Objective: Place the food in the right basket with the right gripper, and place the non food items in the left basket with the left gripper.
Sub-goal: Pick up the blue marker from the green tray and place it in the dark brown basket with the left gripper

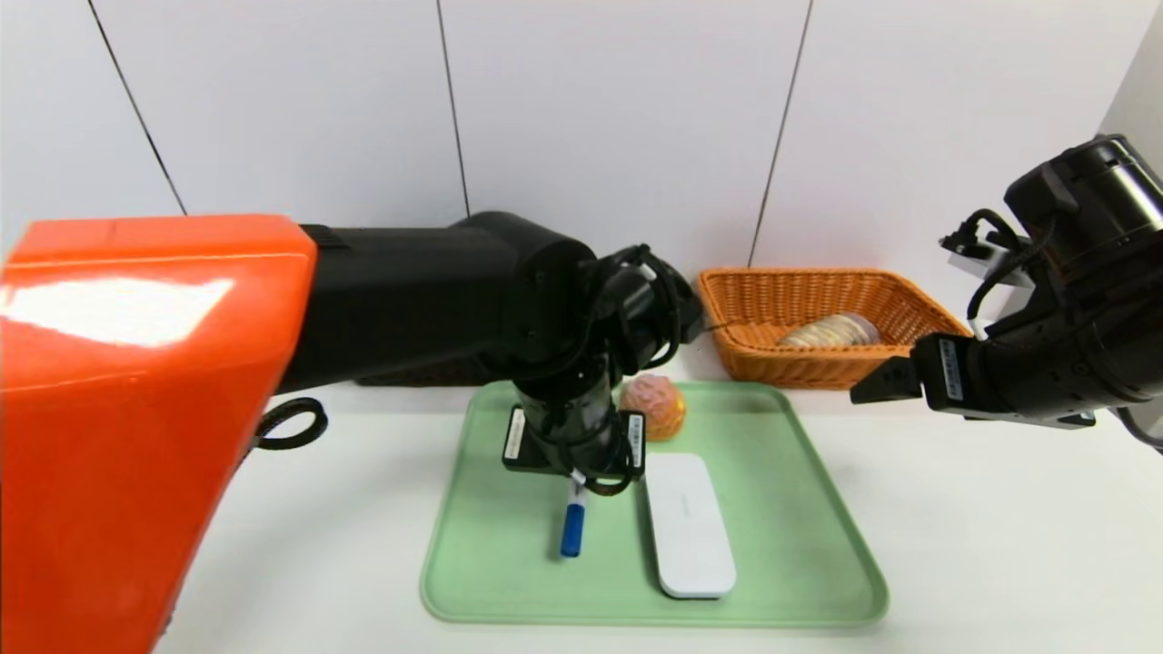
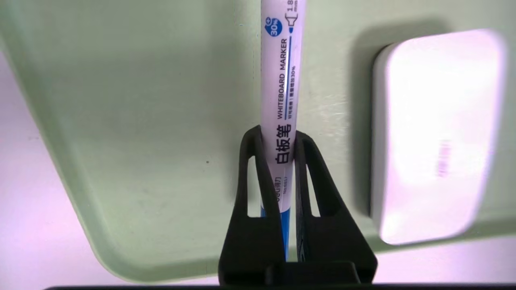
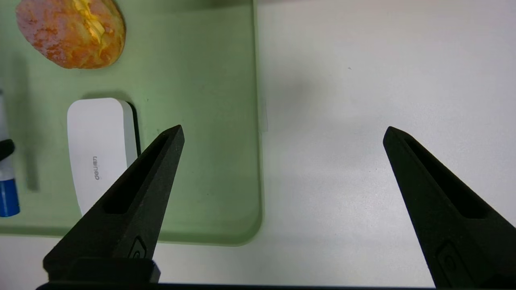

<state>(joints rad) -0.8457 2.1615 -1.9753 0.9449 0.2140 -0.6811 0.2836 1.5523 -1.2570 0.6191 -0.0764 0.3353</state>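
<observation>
My left gripper (image 1: 574, 474) is down over the green tray (image 1: 800, 509) and shut on the white marker pen (image 2: 282, 80); its fingers pinch the barrel near the blue cap (image 1: 572, 530). Beside the pen on the tray lies the flat white case (image 1: 689, 522). Behind my left wrist sits the orange-pink bun (image 1: 654, 407). The orange basket (image 1: 909, 309) at the back right holds the ridged bread loaf (image 1: 829, 330). My right gripper (image 3: 282, 131) hangs open and empty above the table, just right of the tray. The dark brown basket is almost wholly hidden behind my left arm.
The tray (image 3: 201, 121) lies in the middle of the white table (image 1: 999, 545). A white panelled wall closes off the back. My orange-and-black left arm (image 1: 273, 318) blocks the view of part of the table's left half.
</observation>
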